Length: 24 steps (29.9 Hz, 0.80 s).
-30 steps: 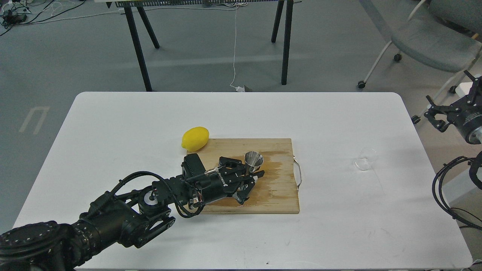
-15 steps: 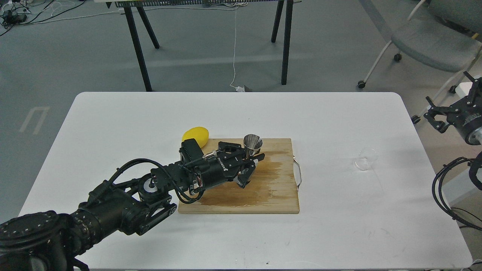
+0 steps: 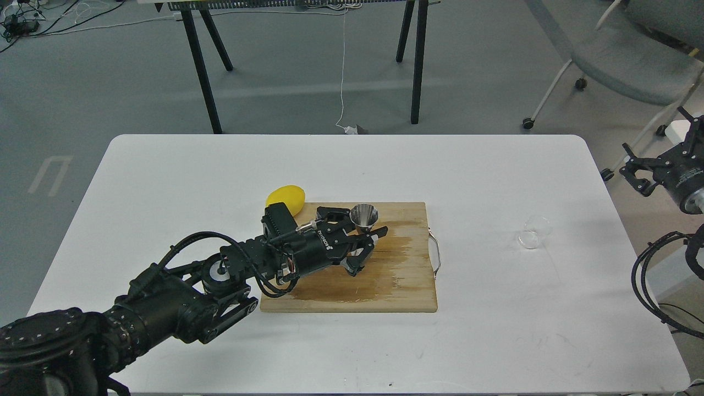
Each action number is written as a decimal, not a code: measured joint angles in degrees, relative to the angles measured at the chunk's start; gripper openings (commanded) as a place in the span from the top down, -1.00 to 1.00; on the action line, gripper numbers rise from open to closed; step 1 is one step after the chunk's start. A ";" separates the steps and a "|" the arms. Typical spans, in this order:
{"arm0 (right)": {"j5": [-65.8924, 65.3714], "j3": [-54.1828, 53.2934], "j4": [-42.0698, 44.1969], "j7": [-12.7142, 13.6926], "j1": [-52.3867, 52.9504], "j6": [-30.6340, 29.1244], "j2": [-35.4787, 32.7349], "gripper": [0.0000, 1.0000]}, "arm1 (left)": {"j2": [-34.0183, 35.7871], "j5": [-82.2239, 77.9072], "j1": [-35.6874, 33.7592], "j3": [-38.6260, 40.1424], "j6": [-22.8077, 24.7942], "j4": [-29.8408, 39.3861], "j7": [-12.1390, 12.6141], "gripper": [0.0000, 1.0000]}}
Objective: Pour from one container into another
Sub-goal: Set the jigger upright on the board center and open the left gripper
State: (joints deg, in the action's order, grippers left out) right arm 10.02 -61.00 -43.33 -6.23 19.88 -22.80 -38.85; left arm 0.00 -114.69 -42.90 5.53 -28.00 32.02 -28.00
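Note:
The steel jigger (image 3: 364, 215) is held upright, mouth up, just above the wooden board (image 3: 404, 289). My left gripper (image 3: 365, 231) is shut on its lower half, which the fingers hide. The clear glass cup (image 3: 534, 232) lies on the white table (image 3: 165, 181) at the right, well away from the board and apart from both grippers. It seems to rest on its side. My right gripper (image 3: 638, 168) hangs beyond the table's right edge with its fingers spread open and nothing between them.
A yellow lemon (image 3: 287, 198) sits at the board's far left corner, partly hidden behind my left wrist. A dark wet patch (image 3: 396, 250) marks the board. The board has a metal handle (image 3: 437, 254) on its right side. A chair (image 3: 627, 60) stands at the far right.
My left gripper has lifted the jigger off the board and carried it up and slightly left. The wrist now covers part of the lemon. The glass cup and right arm stay put.

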 measured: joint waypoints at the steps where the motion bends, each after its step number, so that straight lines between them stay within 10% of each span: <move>1: 0.00 -0.01 0.00 -0.01 -0.03 -0.02 0.00 -0.98 | 0.00 0.00 0.00 0.00 0.00 -0.04 0.00 -0.09; 3: 0.00 -0.07 0.00 -0.01 -0.10 -0.05 0.00 -0.98 | 0.00 0.00 0.00 0.00 0.00 -0.10 0.00 -0.37; 24: 0.01 -0.13 0.02 -0.17 -0.48 -0.11 0.00 -0.98 | -0.01 -0.18 1.85 -0.50 0.00 -0.74 -0.01 -0.97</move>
State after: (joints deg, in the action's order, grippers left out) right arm 10.02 -61.13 -43.31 -6.40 19.39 -22.91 -38.85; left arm -0.01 -114.87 -41.05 5.03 -28.00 31.29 -28.01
